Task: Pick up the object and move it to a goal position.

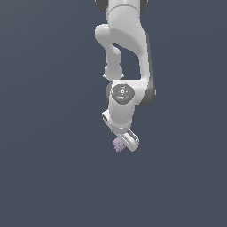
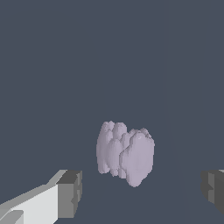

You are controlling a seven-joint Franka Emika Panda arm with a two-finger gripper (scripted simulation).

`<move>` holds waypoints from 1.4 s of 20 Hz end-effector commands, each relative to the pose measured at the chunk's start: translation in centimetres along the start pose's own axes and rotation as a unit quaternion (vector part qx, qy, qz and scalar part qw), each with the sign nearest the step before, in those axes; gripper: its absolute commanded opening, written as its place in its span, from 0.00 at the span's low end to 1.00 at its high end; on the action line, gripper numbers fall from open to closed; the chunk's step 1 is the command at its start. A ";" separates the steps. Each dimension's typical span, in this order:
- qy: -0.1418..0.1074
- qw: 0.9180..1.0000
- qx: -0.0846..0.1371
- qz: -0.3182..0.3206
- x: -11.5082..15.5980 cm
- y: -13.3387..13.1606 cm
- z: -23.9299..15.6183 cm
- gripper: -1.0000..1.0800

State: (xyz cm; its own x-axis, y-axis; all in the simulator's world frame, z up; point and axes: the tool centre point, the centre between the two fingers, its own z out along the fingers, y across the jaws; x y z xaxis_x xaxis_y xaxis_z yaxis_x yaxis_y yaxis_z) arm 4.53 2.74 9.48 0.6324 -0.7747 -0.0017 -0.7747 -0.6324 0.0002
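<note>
Gripper (image 2: pixel 140 192) spread wide, grasping nothing, fingers (image 2: pixel 70 194) well apart. Lilac object (image 2: pixel 124 152) between and beyond pads, untouched. Ext. view: object (image 1: pixel 118 144) just beside gripper (image 1: pixel 126 142) tip.

All there is apart from the work itself is a flat, dark slate-blue backdrop (image 1: pixel 44 177) that fills both views from edge to edge. It has no seam, edge, horizon or marking on it. Whether it is a floor, a tabletop or just empty background, I cannot tell. In the wrist view the same plain surface (image 2: pixel 52 65) carries only a faint, slightly darker patch.
</note>
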 end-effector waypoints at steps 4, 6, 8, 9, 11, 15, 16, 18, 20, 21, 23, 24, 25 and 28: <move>0.001 0.999 0.000 0.035 0.1 -0.3 0.7 0.96; 0.001 0.999 0.000 0.042 0.1 -0.3 0.8 0.96; 0.001 0.999 0.000 0.046 0.1 -0.4 0.9 0.96; 0.001 0.999 0.000 0.047 0.1 -0.4 0.9 0.96; 0.001 0.999 0.000 0.045 0.1 -0.4 0.9 0.96; 0.001 0.999 0.000 0.046 0.1 -0.4 1.6 0.96; 0.001 0.999 0.000 0.046 0.1 -0.4 1.9 0.96; 0.001 0.999 0.000 0.046 0.1 -0.3 2.9 0.96; 0.001 0.999 0.000 0.047 0.1 -0.3 4.1 0.96; 0.001 0.999 0.000 0.047 0.0 -0.3 4.6 0.96; 0.001 0.999 0.000 0.047 0.0 -0.3 5.4 0.96; 0.001 0.999 0.000 0.047 0.0 -0.3 5.7 0.96; 0.001 0.999 0.000 0.048 0.1 -0.3 5.8 0.96; 0.001 0.999 0.000 0.048 0.2 -0.4 5.9 0.96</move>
State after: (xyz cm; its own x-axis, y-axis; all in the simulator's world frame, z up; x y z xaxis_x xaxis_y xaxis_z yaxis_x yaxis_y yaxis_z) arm 4.80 2.86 3.58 0.5556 -0.8315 -0.0009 -0.8315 -0.5556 0.0016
